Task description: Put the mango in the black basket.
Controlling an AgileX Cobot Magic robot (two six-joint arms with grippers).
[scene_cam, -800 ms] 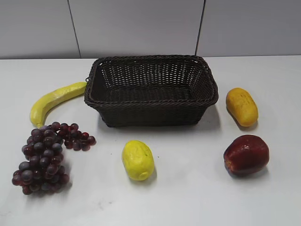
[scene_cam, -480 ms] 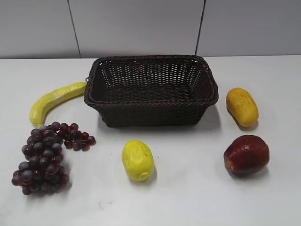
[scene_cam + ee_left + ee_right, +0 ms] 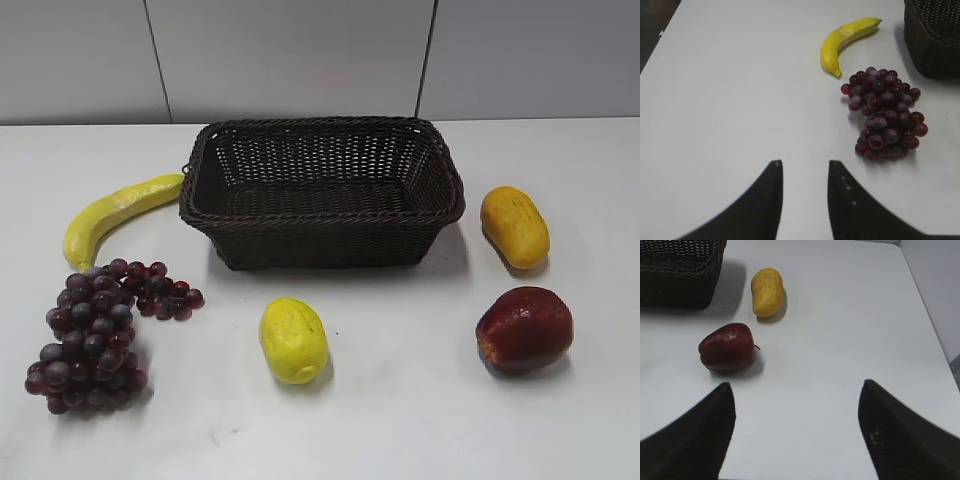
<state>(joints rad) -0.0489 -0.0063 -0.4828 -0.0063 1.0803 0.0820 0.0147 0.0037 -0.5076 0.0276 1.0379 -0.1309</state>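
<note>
One mango [image 3: 514,226], golden-orange and smooth, lies on the white counter [image 3: 400,400] just to the right of the black basket [image 3: 322,190], close to its flared side but not touching it; the right wrist view shows the same fruit [image 3: 767,292] beside the basket's corner [image 3: 680,270]. Nothing lies in the basket that the exterior view can show. A dark red apple [image 3: 524,328] sits nearer the camera than the mango, apart from it, and appears again in the right wrist view [image 3: 728,347]. In front of the basket rests a paler, bumpy yellow fruit [image 3: 293,339]. To the basket's left a banana [image 3: 118,212] curves with its tip near the rim, and a bunch of purple grapes [image 3: 95,335] spreads below it; the left wrist view shows the banana [image 3: 845,42] and the grapes [image 3: 884,114] close together. Compared with the exterior pictures from the preceding second, every fruit and the basket sit where they were. The left gripper [image 3: 805,195] hangs over bare counter with its jaws a narrow gap apart and nothing between them; the right gripper [image 3: 796,432] hangs short of the apple, jaws spread wide and holding nothing. Neither arm shows in the exterior view.
</note>
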